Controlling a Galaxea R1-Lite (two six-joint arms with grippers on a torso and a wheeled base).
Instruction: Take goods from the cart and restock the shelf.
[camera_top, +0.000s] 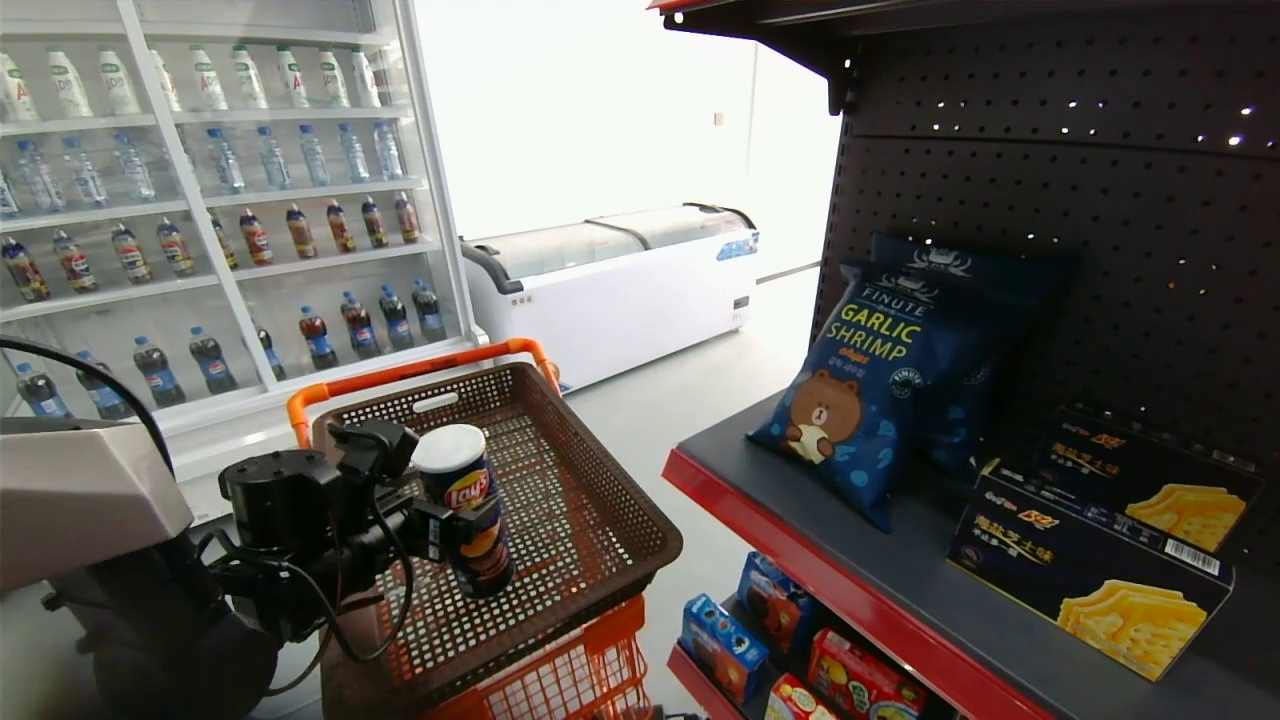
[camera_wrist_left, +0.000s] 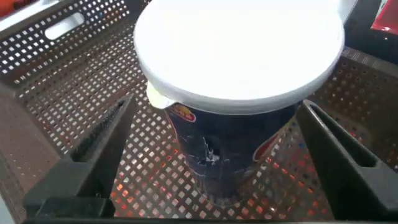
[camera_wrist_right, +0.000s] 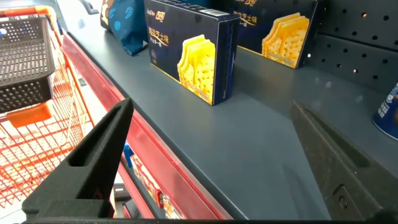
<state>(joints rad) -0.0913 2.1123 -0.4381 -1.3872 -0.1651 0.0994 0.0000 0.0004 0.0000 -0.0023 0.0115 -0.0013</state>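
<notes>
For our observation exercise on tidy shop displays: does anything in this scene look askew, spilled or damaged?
Nothing stands out. The chips can is upright in the brown basket, between the left gripper's open fingers. On the shelf, the garlic shrimp bags and cracker boxes stand orderly, with nothing spilled or torn.
</notes>
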